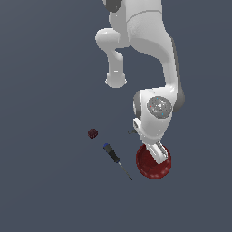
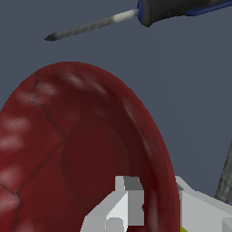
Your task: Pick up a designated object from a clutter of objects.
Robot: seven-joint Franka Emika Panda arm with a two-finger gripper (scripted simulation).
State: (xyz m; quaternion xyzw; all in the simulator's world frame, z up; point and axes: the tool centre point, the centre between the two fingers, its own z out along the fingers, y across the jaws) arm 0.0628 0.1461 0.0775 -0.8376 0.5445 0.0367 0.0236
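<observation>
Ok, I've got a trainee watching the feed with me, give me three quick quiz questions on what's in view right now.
1. True or false: the gripper is at the red bowl.
2. In the exterior view, which lies nearer the bowl: the berry or the screwdriver?
3. In the wrist view, how do the fingers stand to the bowl's rim?

Key: 1. True. 2. The screwdriver. 3. One each side of it, inside and outside.

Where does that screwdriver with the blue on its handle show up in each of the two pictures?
Exterior view: the screwdriver lies on the floor, to the exterior view's left of the red bowl.
Wrist view: the screwdriver crosses the picture beyond the bowl's rim.
Shared landmark: the red bowl, with the gripper at it.
</observation>
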